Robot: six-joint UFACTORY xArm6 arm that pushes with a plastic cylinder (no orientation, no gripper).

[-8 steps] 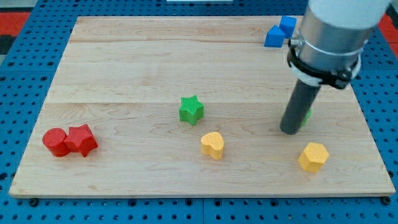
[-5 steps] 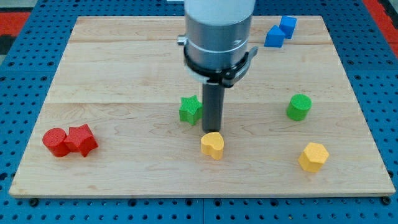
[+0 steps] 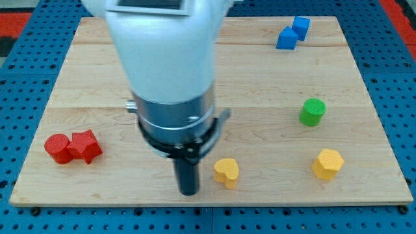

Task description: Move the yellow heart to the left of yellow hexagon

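Note:
The yellow heart [image 3: 227, 172] lies near the board's bottom edge, a little right of centre. The yellow hexagon [image 3: 326, 164] lies well to its right, near the bottom right. My tip [image 3: 188, 192] rests on the board just left of the heart, a small gap away, close to the bottom edge. The arm's body covers the middle of the board and hides the green star.
A green cylinder [image 3: 312, 112] stands above the hexagon. Two blue blocks [image 3: 292, 32] sit at the top right. A red cylinder [image 3: 57, 147] and a red block [image 3: 85, 145] touch at the left. The wooden board [image 3: 364, 188] ends just below my tip.
My tip swept from the right side, past the top of the heart, down to the heart's left. The heart shifted slightly right and down. The green star is now hidden.

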